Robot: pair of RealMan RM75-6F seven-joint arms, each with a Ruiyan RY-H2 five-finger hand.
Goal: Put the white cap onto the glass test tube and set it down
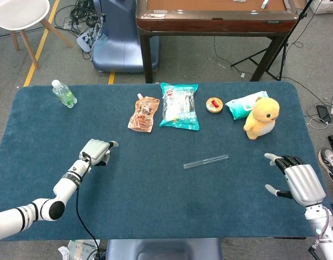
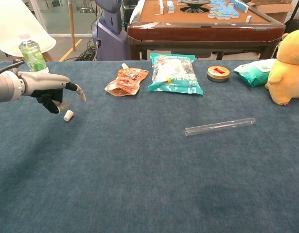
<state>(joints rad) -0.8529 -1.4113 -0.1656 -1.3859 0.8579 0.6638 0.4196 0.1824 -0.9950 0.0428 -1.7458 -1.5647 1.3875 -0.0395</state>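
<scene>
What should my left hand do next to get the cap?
Probably lower the left hand a little and close thumb and finger on the white cap. The cap lies on the table just under its fingers, not yet gripped. The glass test tube lies untouched to the right, and the right hand holds nothing.

Back edge of the blue table (image 1: 155, 206) lined with a green bottle (image 1: 64, 93), orange pouch (image 1: 144, 114), teal snack bag (image 1: 179, 105), small round tin (image 1: 214, 105), wipes pack (image 1: 241, 105) and yellow plush chick (image 1: 261, 117).
</scene>
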